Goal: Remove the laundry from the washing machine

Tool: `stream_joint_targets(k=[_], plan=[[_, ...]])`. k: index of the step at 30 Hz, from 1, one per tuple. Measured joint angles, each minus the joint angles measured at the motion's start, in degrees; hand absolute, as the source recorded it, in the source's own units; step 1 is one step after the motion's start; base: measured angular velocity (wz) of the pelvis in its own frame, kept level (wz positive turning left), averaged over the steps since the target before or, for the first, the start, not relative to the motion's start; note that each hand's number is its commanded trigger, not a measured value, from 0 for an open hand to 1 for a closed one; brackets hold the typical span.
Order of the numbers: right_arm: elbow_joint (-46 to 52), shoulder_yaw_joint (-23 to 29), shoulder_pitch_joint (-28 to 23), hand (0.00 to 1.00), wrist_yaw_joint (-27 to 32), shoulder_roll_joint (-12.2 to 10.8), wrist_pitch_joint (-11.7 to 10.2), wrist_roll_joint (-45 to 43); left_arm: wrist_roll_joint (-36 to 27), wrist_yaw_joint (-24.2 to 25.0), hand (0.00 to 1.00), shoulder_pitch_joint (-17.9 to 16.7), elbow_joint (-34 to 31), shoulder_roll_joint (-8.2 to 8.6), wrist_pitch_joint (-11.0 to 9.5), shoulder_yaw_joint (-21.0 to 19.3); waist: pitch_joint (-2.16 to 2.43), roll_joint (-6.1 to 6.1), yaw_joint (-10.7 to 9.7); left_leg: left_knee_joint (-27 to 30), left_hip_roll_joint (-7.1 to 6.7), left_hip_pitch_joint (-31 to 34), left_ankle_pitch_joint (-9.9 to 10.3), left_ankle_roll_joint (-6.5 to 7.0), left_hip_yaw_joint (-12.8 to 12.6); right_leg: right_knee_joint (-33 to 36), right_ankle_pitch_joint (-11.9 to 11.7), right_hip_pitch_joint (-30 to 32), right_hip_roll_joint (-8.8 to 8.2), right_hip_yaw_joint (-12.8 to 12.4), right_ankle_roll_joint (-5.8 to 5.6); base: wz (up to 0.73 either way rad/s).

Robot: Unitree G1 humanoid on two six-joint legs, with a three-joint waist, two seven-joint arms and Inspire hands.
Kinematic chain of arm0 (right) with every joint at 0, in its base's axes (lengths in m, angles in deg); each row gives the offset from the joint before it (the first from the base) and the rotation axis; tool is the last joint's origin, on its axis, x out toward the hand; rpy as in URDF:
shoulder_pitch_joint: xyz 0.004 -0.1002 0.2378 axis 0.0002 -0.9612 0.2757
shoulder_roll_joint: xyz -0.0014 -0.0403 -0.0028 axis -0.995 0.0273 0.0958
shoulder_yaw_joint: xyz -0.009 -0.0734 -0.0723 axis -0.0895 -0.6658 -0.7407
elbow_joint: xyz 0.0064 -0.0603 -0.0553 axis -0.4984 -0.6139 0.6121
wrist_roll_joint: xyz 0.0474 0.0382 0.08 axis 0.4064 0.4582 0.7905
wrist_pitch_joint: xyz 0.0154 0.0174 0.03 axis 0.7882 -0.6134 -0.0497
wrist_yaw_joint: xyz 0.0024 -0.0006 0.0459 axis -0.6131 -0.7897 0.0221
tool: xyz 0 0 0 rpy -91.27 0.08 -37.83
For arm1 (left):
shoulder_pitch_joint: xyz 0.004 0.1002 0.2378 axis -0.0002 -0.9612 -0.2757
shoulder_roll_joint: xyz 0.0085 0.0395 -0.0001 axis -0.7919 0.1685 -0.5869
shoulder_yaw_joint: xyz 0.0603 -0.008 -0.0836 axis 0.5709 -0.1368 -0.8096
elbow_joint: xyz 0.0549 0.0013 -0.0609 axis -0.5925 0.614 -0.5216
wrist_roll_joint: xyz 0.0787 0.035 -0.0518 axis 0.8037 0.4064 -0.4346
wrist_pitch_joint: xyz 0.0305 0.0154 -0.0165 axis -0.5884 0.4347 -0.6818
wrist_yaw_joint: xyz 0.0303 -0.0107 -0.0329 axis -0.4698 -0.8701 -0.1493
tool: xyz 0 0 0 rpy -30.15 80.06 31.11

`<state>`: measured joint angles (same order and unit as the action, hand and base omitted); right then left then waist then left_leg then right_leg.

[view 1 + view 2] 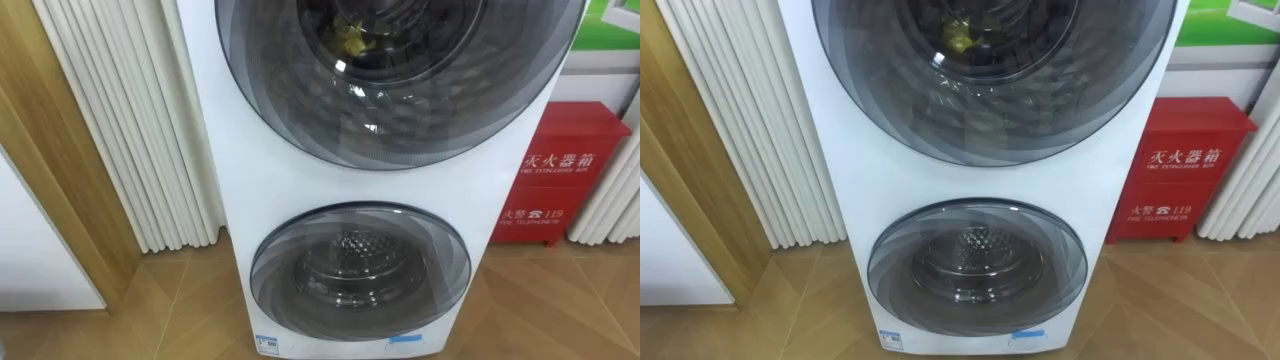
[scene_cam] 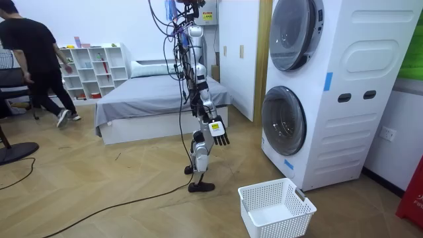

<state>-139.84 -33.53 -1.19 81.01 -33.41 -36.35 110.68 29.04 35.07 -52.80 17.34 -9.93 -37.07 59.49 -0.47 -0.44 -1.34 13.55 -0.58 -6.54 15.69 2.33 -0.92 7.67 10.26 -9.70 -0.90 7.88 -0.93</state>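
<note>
Slim silver-grey frame carries dark cables and black-fingered hand [image 2: 219,136].

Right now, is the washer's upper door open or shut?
Shut. The upper door sits flush in the front of the washing machine, and the room view shows it closed against the machine with no gap.

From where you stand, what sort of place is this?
Probably a bedroom with a laundry corner, perhaps a mock-up home: there is a bed, a white shelf unit against the far wall, and a stacked washing machine with a white laundry basket set down near it.
</note>
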Motion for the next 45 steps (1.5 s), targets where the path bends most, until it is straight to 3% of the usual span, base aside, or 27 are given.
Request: stream_joint_targets(k=[14,20,23,26,32,39,41,42,45], plan=[[0.13,-0.06,-0.05,0.0,0.48,-0.05,0.04,0.16,0.05,0.37,0.0,0.13,-0.23,-0.17,0.02,-0.2,0.19,0.33,0.21,0.07,-0.08,-0.15,0.0,0.0,-0.06,-0.04,0.4,-0.24,-0.02,-0.38,0.03,0.0],[1.43,0.1,0.02,0.0,4.47,-0.03,0.1,-1.15,0.0,0.71,0.0,0.38,0.02,-0.23,-0.07,-0.2,0.19,0.42,0.23,0.04,-0.03,-0.21,0.0,0.0,-0.26,0.06,0.42,-0.24,-0.04,-0.15,0.05,0.0],[9.13,0.68,-0.16,0.0,7.84,0.47,0.78,-3.21,-0.03,0.82,0.0,0.87,-0.3,-0.41,-0.06,-0.24,0.06,0.61,0.08,-0.12,0.0,-0.34,0.0,0.0,-0.54,0.23,0.41,-0.23,-0.02,-0.51,0.05,-0.06],[14.97,4.38,2.52,0.0,10.53,0.93,0.52,-2.84,0.05,1.7,0.0,0.49,-1.0,-0.74,-0.47,-1.5,0.09,1.11,0.18,0.08,-0.01,-0.98,0.0,0.0,-0.58,0.65,0.41,-0.51,-0.05,-0.48,0.06,0.0],[27.67,7.37,6.35,0.0,17.9,3.83,-0.89,-2.35,-0.01,1.98,0.0,0.29,-1.26,-3.12,-1.12,-2.56,-0.17,2.22,1.19,0.2,-0.08,-0.68,0.0,0.01,-0.47,0.94,0.53,-0.32,-0.17,-0.31,0.05,0.0],[44.66,9.72,7.51,0.0,23.92,6.14,-1.3,-5.39,0.3,3.03,0.0,-0.74,-2.99,-4.13,-0.97,-4.69,0.02,2.72,1.65,-0.1,-0.07,-0.68,-0.07,0.01,-0.3,1.1,0.65,-0.05,-0.13,-0.08,-0.09,0.01],[48.29,9.68,8.64,0.0,25.19,7.68,-1.37,-5.51,0.3,3.04,0.0,-0.99,-3.96,-4.42,-0.97,-4.68,0.23,2.54,1.66,-0.1,-0.06,-0.18,-0.08,0.0,-0.3,1.12,0.65,0.47,-0.12,-0.02,-0.09,0.0],[49.63,9.69,9.77,0.0,25.77,8.87,-1.51,-5.97,0.32,3.01,0.0,-0.84,-4.54,-4.71,-1.06,-4.68,0.16,2.81,1.56,-0.07,-0.06,-0.06,-0.09,0.0,-0.3,1.11,0.65,0.62,-0.12,-0.07,-0.08,0.0],[52.02,9.72,12.4,0.0,27.35,10.62,-1.69,-8.03,0.33,2.97,0.0,-0.76,-4.52,-5.31,-1.13,-4.71,0.53,3.55,1.84,-0.13,0.0,-0.09,-0.09,0.0,-0.26,1.11,0.65,0.54,-0.07,-0.02,-0.08,0.0]])
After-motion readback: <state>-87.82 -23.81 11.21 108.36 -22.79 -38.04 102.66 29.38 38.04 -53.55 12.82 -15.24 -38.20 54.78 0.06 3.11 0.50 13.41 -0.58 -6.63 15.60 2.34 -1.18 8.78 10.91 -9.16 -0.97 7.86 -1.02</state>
